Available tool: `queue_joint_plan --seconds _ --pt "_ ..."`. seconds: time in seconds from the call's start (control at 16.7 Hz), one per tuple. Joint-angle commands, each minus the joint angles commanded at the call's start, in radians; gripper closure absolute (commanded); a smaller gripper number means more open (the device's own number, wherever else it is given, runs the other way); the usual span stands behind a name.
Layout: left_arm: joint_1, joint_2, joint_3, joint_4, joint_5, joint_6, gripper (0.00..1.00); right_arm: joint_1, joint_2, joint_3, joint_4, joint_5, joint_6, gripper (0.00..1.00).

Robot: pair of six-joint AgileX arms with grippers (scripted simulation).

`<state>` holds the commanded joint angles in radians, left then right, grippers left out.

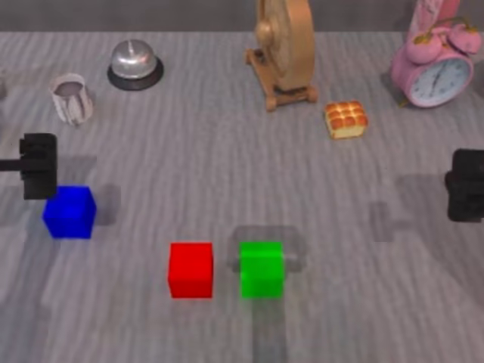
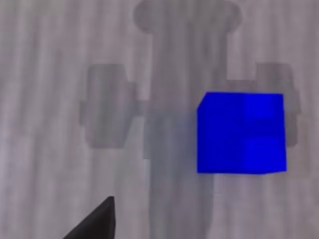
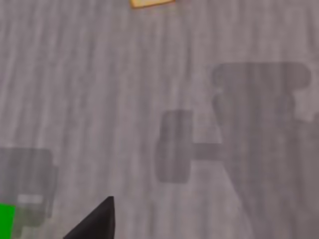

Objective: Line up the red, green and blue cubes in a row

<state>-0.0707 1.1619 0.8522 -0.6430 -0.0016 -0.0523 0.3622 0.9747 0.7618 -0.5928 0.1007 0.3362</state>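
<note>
Jaws unreadable on both grippers; left gripper (image 1: 38,166) hovers just beyond blue cube (image 1: 69,212), and descending off-centre could nudge it.

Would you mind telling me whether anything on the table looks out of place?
Only the blue cube: it sits alone near the table's left edge, by the left gripper, while the red cube and green cube stand side by side. Nothing is tipped or spilled.
</note>
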Motion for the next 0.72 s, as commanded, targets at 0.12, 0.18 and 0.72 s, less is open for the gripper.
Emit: queue_joint_plan --seconds 0.12,0.18,0.72 --pt "-0.011 0.171 0.125 -0.099 -0.001 -0.008 0.00 -0.074 -0.197 -0.169 0.107 -0.010 -0.074 0.00" --pt "-0.016 0.251 0.185 -0.145 -0.001 -0.011 0.00 -0.110 -0.294 -0.250 0.161 -0.017 -0.109 0.00" --pt "-0.046 0.747 0.570 -0.417 0.002 -0.038 0.00 -0.336 -0.932 -0.732 0.559 -0.092 -0.323 0.00"
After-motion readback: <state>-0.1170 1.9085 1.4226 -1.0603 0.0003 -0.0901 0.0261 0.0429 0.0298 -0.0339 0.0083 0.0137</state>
